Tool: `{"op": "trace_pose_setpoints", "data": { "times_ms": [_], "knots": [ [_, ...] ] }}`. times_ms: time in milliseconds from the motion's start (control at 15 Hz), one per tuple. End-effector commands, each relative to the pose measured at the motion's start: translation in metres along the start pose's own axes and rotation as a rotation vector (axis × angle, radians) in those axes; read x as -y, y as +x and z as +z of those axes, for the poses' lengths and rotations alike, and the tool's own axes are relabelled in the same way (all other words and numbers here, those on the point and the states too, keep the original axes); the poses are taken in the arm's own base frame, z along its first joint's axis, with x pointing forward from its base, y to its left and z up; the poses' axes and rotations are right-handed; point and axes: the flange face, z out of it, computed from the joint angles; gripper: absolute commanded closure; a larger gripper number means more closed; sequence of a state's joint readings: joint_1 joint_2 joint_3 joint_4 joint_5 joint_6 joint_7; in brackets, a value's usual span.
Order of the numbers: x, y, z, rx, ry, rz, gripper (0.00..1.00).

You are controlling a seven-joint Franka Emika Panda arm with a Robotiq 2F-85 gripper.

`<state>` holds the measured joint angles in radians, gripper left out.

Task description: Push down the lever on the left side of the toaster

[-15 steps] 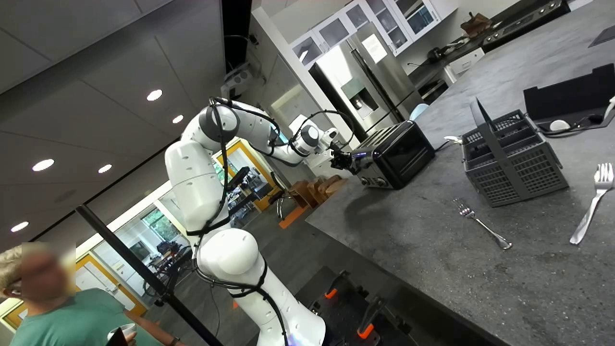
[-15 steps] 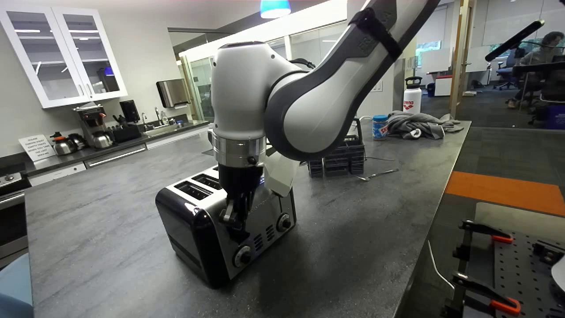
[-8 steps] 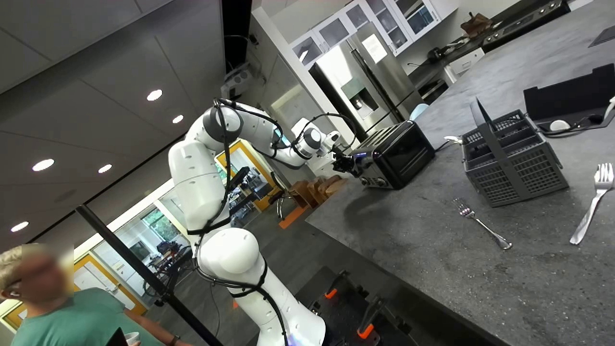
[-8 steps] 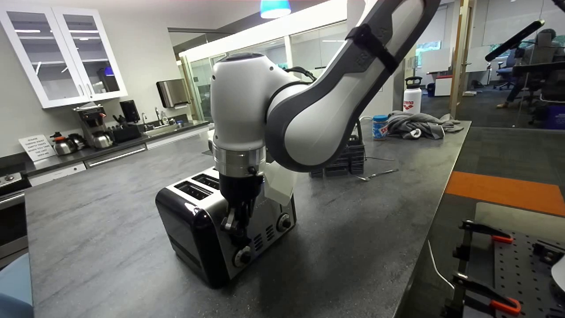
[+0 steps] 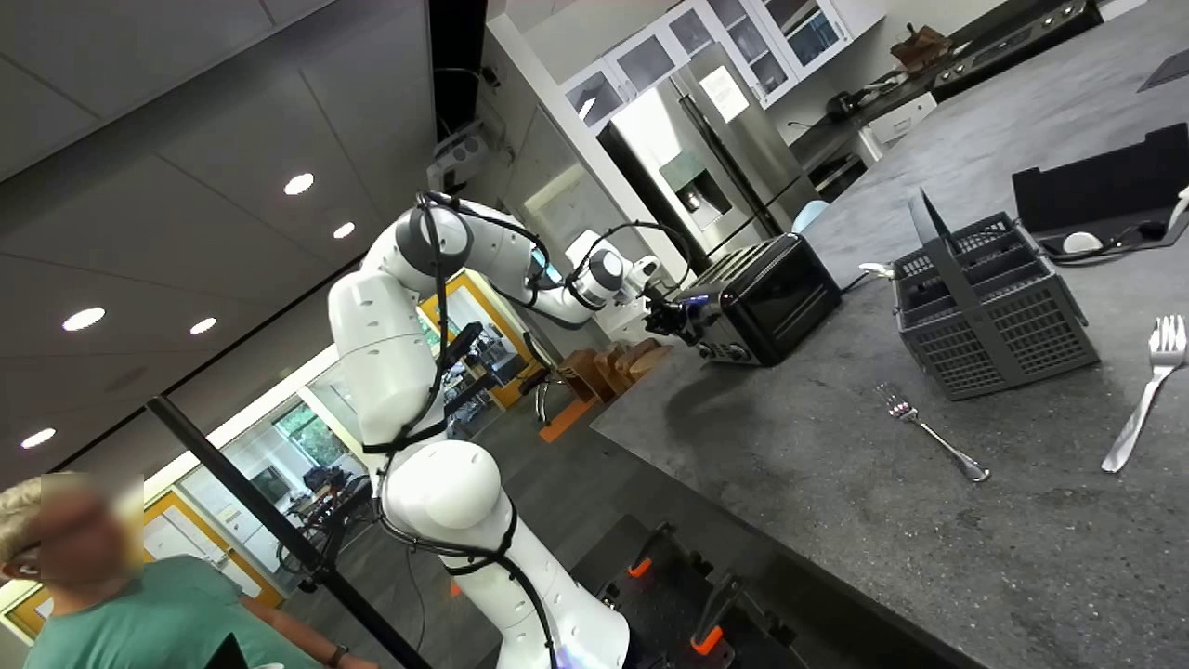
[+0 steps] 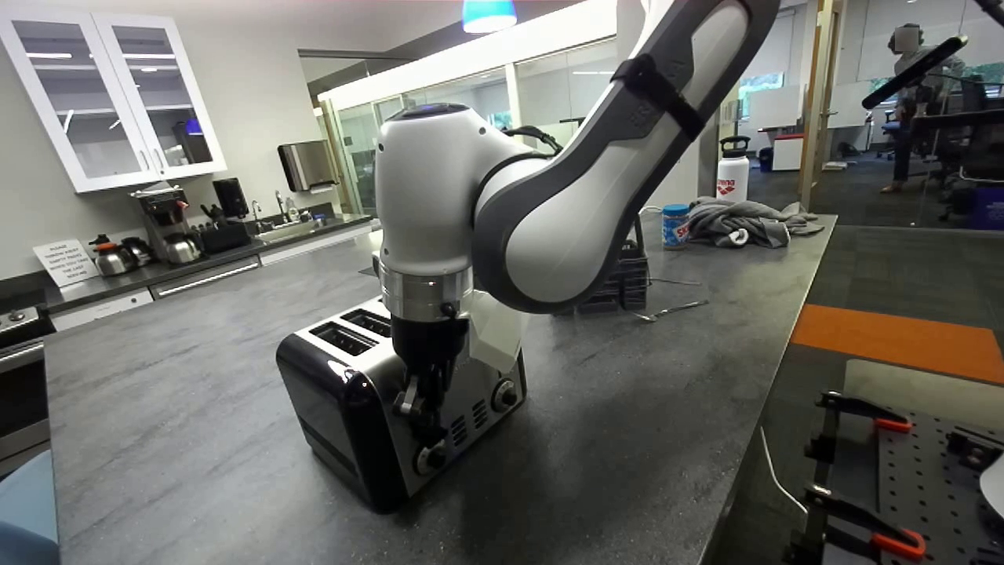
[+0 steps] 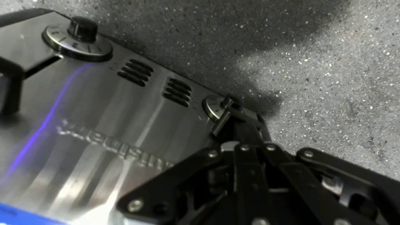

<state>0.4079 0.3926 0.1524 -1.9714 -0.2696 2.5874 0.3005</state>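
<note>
The black and silver toaster (image 5: 790, 297) stands on the grey counter. It also shows in an exterior view (image 6: 333, 416) and fills the left of the wrist view (image 7: 122, 109). My gripper (image 6: 427, 420) points down against the toaster's front face, just above its left knob (image 6: 430, 455). In the wrist view the gripper (image 7: 242, 126) looks shut, its dark fingers together beside that knob (image 7: 214, 107). The left lever is hidden or cannot be told apart from the dark fingers. The right lever (image 7: 11, 89) shows at the wrist view's left edge, beside its slot.
A grey utensil caddy (image 5: 1003, 316), a small fork (image 5: 934, 437) and a larger fork (image 5: 1147, 390) are on the counter (image 5: 836, 520). A blue-lidded jar (image 6: 675, 226) and a grey cloth (image 6: 749, 222) lie farther off. A man (image 5: 139, 595) stands behind the arm.
The gripper and wrist have moved down along the toaster's front, closer to the left knob, with less motion in the last half second. The toaster has not visibly moved.
</note>
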Motion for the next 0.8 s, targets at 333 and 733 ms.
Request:
{"op": "trace_pose_setpoints", "data": {
  "times_ms": [333,733],
  "knots": [
    [-0.009,0.000,0.038,-0.007,-0.034,0.041,1.00],
    [0.001,-0.003,-0.024,-0.080,-0.109,0.056,1.00]
  ]
}}
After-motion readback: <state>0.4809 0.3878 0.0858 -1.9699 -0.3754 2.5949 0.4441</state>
